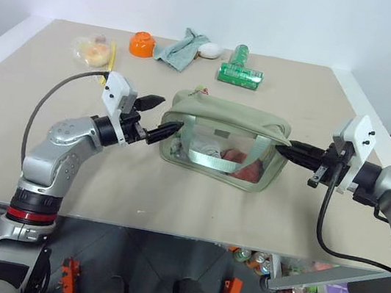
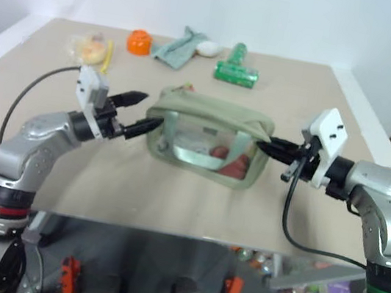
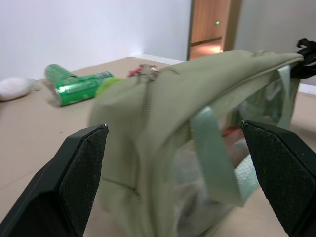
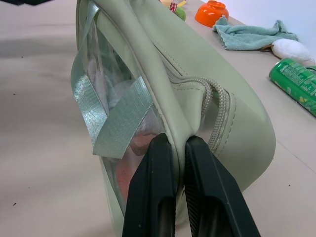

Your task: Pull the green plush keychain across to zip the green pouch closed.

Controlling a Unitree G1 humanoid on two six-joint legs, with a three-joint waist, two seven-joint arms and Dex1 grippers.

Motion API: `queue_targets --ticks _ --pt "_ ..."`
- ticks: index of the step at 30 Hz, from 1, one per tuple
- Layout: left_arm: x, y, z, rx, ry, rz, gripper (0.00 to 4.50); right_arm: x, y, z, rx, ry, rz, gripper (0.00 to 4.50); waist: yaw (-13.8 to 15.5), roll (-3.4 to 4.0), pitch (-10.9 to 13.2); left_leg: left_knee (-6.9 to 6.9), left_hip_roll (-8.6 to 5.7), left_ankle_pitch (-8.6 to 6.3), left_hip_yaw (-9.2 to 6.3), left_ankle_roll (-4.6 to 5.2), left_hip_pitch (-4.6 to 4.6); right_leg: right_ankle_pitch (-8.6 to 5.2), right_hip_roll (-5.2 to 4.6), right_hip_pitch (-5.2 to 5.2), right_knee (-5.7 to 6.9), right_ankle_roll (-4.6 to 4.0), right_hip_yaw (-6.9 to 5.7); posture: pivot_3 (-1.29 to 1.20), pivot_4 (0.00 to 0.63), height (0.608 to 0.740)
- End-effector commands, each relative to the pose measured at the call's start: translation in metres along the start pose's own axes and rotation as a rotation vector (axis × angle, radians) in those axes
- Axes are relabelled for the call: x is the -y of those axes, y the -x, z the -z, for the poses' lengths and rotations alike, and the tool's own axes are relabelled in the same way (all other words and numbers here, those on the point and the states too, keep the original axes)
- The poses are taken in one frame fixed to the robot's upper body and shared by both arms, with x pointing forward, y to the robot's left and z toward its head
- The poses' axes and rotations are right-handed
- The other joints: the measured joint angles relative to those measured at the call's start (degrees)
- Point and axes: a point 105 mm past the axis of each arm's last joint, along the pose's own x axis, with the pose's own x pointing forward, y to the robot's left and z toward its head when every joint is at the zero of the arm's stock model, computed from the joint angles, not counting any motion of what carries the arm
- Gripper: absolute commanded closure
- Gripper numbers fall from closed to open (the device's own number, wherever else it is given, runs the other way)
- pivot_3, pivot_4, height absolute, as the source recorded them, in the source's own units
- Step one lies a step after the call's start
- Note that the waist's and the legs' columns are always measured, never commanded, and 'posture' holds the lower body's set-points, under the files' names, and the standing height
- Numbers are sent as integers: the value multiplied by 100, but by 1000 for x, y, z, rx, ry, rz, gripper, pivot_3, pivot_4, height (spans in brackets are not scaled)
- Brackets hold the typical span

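At 9 o'clock of the soft green pouch [image 1: 226,140], the left gripper [image 1: 157,113] gapes; the right gripper [image 4: 180,143] pinches its fabric end; grasp the light green plush keychain [image 3: 109,85].

No legible text, label, brand, number or sign found. The green bottle [image 1: 241,71] carries pale printing on its wrapper (too blurred to read); the tag at the green pouch [image 1: 226,140] zipper shows no readable characters.

The green pouch [image 4: 232,98] is matt sage fabric with a glossy clear plastic front and woven webbing straps; the worktop [image 1: 30,157] looks matt beige; the right tool [image 4: 180,148] has smooth black fingers
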Motion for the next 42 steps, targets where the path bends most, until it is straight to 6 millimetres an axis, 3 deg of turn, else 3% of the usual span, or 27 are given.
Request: queue_targets --ticks 1,9,12,22,23,31,34,39,42 --pt "4 -3 -7 15 4 48 31 1 6 -11 24 25 13 4239 -2 0 0 0 0 0 0 0 0 0 0 0 0 0 0 0 150 740" --pt "-5 -9 2 -19 70 51 31 0 4 -13 30 28 21 4239 -1 0 0 0 0 0 -1 0 1 0 2 0 0 0 0 0 150 740" --pt "-4 -14 1 -14 62 74 860 0 5 -13 29 30 24 4239 0 0 0 0 0 0 -2 0 0 0 2 0 0 0 -1 0 150 740" --pt "0 -19 -3 -2 -7 121 4281 -2 6 -12 26 35 23 4239 2 0 0 0 -1 0 -1 0 -2 0 1 0 0 0 0 0 150 740" --pt "1 -19 -3 -3 -14 126 4449 -2 6 -12 26 35 22 4239 3 0 0 0 -1 0 -1 0 -3 -1 1 0 0 1 0 0 150 740" --pt "3 -8 -9 -19 -61 113 4449 2 11 -30 91 -24 23 4239 1 0 0 0 0 0 -2 0 -4 0 1 -3 0 0 0 0 150 740" --pt "5 -3 -3 -34 -60 100 4449 7 15 -24 52 -76 35 4239 14 0 0 -1 0 0 -3 0 -5 -1 1 -2 0 1 -1 0 150 740" --pt "9 -2 -1 -28 -48 87 4500 0 19 -12 -16 -67 -9 2717 23 0 0 0 -1 0 -3 0 -6 -2 -1 -2 0 2 -1 0 150 740" --pt "11 0 0 -30 -52 87 4500 10 24 -12 -17 -46 43 1641 15 0 0 0 -1 0 -2 0 -5 -1 -1 -2 0 2 -1 0 150 740"
